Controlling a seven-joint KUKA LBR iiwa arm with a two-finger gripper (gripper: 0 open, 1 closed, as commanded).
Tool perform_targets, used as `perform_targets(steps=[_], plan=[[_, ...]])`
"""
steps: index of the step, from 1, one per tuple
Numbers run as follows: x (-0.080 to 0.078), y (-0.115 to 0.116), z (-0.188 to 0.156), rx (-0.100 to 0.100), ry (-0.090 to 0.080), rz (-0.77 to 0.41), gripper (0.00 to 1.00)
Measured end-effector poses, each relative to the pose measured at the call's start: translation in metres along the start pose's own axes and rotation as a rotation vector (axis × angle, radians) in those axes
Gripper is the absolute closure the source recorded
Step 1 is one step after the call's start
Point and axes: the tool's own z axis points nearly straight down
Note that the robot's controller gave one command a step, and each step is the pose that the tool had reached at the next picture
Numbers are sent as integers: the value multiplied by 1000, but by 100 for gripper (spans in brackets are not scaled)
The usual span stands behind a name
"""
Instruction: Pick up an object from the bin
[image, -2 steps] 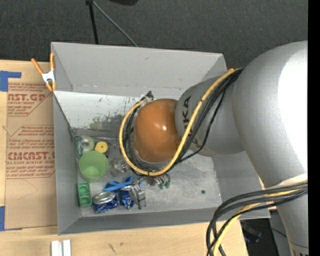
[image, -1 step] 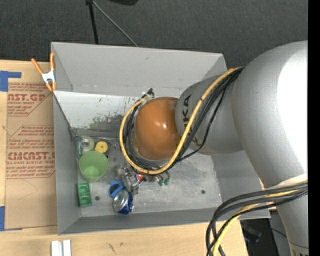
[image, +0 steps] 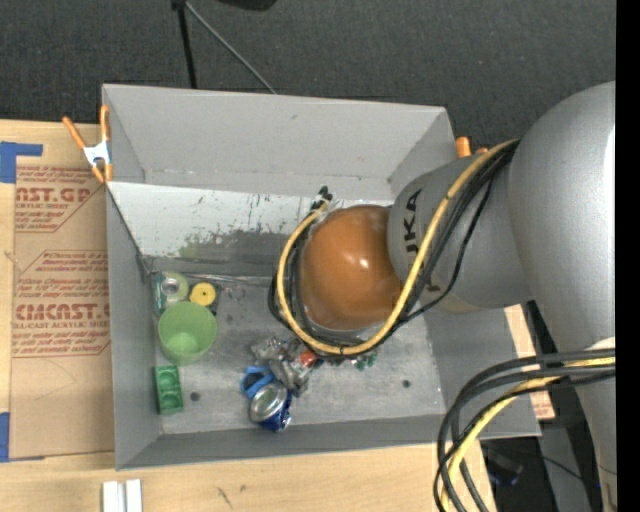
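Observation:
My gripper (image: 284, 361) reaches down in the middle of the bin's front half, its grey metal tip just showing below the arm's orange dome. Right under and in front of it lies a crushed blue and silver can (image: 268, 402), close to the bin's front wall. The tip appears to touch the can's upper end, but I cannot make out whether it grips it. A small dark green bit (image: 365, 361) lies to the right of the tip.
On the left side of the bin lie a light green cup (image: 187, 331) on its side, a yellow disc (image: 203, 295), a small clear and green piece (image: 171, 289) and a green block (image: 167, 389). The arm covers much of the bin's right half.

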Motion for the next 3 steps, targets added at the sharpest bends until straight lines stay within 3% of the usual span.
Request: perform_targets(steps=[1,2,3], plan=[[-15,7,-106,-4,24,43,100],[6,14,-138,-13,28,-366,100],[6,15,-137,-15,29,-363,0]])
